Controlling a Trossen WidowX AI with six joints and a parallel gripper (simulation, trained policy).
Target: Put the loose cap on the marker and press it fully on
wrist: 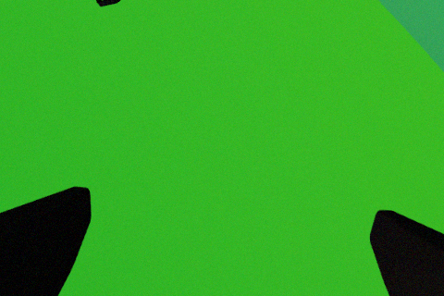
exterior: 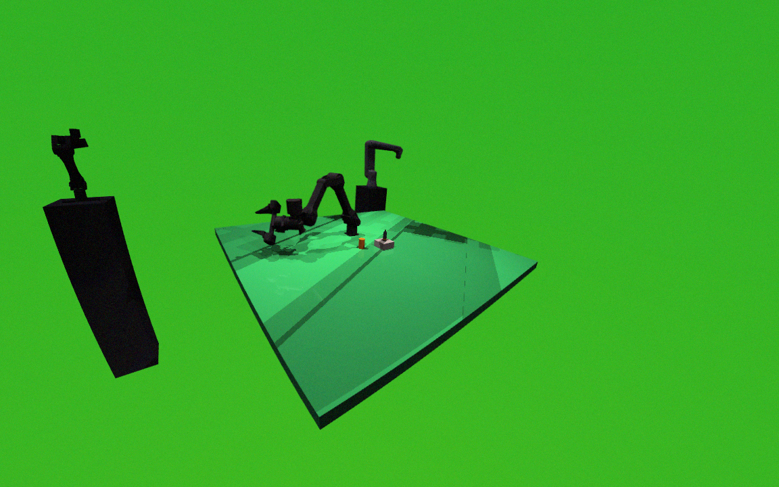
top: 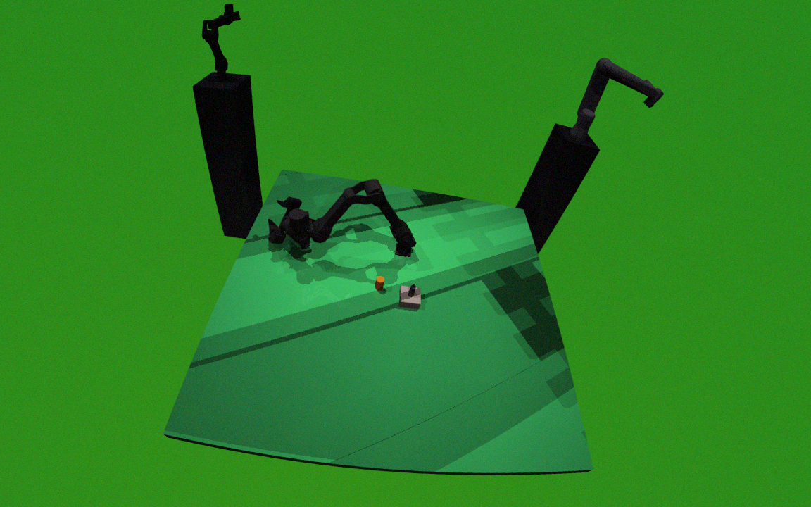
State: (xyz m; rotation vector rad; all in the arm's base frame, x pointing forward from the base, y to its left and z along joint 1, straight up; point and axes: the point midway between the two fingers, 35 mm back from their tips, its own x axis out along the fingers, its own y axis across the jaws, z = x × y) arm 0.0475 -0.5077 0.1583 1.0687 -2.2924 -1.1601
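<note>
Gripper, nearest the wrist camera: 2 dark fingers [top: 274, 234] [exterior: 268, 237] standing wide apart, nothing between them. The gripper [top: 274, 211] [exterior: 255, 221] [wrist: 235, 215] points out past the table's edge, away from the work.
Left pillar: a tall black pillar [top: 229, 157] [exterior: 101, 284] beside the table, bearing 1 idle-looking arm [top: 214, 50] [exterior: 70, 166].
Working arm: the jointed arm [top: 342, 205] [exterior: 318, 197] arches up from its base and down to the gripper, held above the table.
Cap: the orange cap [top: 379, 283] [exterior: 361, 243] stands upright on the table, loose, well apart from the gripper.
Holder block: a pale, squat block [top: 410, 304] [exterior: 383, 245], just right of the cap, with a gap between.
Marker: the dark marker [top: 412, 290] [exterior: 385, 235] stands upright in the block, bare-topped.
Right pillar: a 2nd black pillar [top: 556, 182] [exterior: 370, 198] beyond the table, with a grey arm [top: 594, 88] [exterior: 370, 160] on top.
Progress: 0 of the capping steps look done. Left to do: reach, grip, lift, seat, press, withdraw.
Edges and room: the green table [top: 364, 378] [exterior: 380, 314] [wrist: 418, 0] spreads widely around cap and block, both far from its edges. The tightest spot, I judge, is between cap and block; an opened finger could knock either.
</note>
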